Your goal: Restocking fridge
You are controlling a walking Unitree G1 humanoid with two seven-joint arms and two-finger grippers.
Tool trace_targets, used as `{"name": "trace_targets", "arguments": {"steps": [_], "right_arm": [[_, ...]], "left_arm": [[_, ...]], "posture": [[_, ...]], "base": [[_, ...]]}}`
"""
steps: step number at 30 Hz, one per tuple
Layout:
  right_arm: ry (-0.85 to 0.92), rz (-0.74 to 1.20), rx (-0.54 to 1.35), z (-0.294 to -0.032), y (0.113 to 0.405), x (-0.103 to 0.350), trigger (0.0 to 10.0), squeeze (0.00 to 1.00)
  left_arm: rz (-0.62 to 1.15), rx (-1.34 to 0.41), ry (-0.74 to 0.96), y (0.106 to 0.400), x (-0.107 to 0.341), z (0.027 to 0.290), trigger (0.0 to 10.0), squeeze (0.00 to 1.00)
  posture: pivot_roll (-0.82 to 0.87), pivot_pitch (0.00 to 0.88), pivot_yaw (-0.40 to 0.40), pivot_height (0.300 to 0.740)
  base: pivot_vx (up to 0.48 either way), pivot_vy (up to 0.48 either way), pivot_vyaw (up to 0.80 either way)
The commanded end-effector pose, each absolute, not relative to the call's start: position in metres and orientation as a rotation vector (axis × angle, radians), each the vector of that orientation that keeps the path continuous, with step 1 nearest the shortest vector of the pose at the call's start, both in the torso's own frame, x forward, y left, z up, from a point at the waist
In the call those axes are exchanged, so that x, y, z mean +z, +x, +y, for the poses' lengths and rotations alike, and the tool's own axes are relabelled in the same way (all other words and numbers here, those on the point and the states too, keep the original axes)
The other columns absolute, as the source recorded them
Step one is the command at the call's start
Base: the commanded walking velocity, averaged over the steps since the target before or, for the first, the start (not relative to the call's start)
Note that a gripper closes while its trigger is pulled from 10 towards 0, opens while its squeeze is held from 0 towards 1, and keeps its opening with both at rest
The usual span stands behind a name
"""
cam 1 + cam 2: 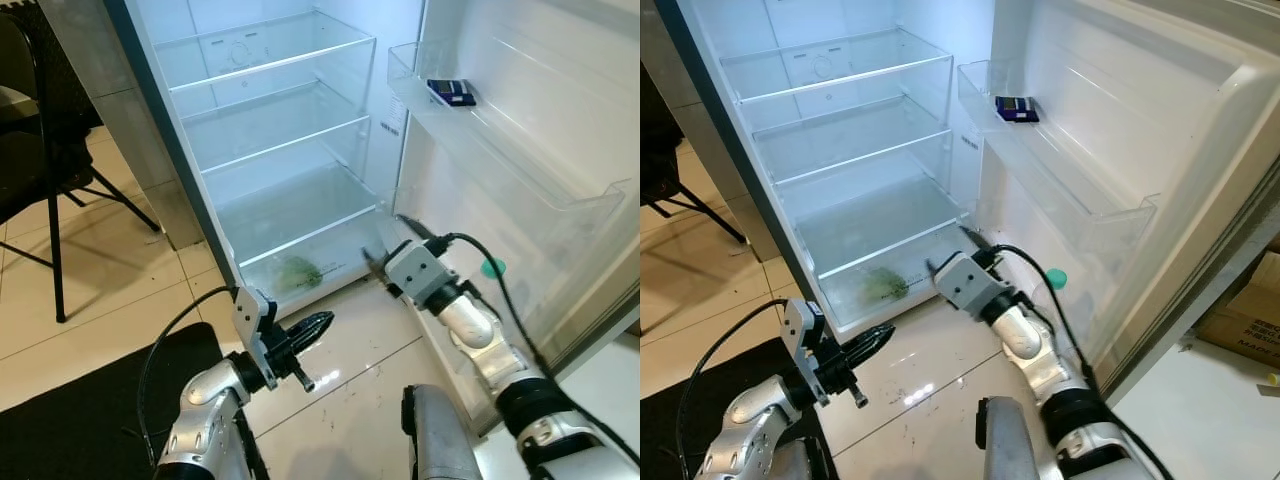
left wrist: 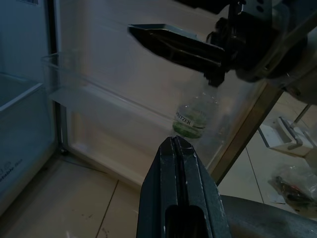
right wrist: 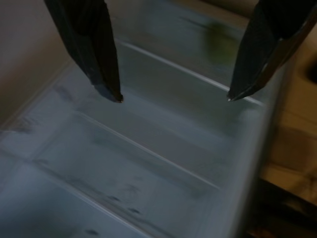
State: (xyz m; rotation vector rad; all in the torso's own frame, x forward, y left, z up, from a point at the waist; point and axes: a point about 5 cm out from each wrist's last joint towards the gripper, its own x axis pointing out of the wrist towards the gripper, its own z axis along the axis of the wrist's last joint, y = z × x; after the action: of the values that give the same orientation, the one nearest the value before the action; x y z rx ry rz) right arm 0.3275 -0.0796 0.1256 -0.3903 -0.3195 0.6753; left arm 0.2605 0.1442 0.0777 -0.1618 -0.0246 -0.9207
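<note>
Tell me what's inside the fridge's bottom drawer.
Through the bottom drawer's frosted front, a green leafy bundle shows near its middle. Anything further back is blurred by the plastic.

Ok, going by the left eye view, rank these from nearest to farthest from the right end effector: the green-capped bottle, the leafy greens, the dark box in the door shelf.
From the right end effector:
1. Leafy greens, fridge bottom, toward its left.
2. Green-capped bottle, lower door, on its right; close to the greens' distance, hard to call.
3. Dark box, upper door shelf, clearly farthest.

Two black fingers (image 3: 94, 47) of the right gripper (image 3: 173, 96) spread wide above a blurred, pale fridge shelf (image 3: 124, 163)
</note>
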Motion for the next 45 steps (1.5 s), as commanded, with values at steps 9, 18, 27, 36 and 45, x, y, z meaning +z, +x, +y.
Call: {"name": "trace_targets", "arguments": {"steps": [9,18,27,36,45], "right_arm": [[-0.547,0.157,1.016,-0.080,0.278,0.026,10.0,0.00],[-0.615,0.409,0.809,-0.120,0.269,-0.010,10.0,0.00],[-0.478,0.698,0.446,-0.180,0.239,-0.045,10.0,0.00],[-0.373,0.823,0.309,-0.204,0.212,-0.062,10.0,0.00],[-0.272,0.910,0.170,-0.227,0.185,-0.072,10.0,0.00]], "left_arm": [[-0.002,-0.890,-0.188,0.258,0.069,0.145,10.0,0.00],[0.017,-0.879,-0.190,0.256,0.063,0.147,10.0,0.00],[0.034,-0.848,-0.195,0.255,0.057,0.152,10.0,0.00],[0.042,-0.833,-0.196,0.254,0.055,0.155,10.0,0.00],[0.029,-0.846,-0.190,0.256,0.058,0.156,10.0,0.00]], "posture": [[-0.07,0.082,-0.035,0.471],[-0.07,0.075,-0.036,0.471],[-0.07,0.072,-0.030,0.471],[-0.07,0.070,-0.029,0.471],[-0.07,0.065,-0.024,0.471]], "base": [[0.000,0.000,0.00],[0.000,0.000,0.00],[0.000,0.000,0.00],[0.000,0.000,0.00],[0.000,0.000,0.00]]}}
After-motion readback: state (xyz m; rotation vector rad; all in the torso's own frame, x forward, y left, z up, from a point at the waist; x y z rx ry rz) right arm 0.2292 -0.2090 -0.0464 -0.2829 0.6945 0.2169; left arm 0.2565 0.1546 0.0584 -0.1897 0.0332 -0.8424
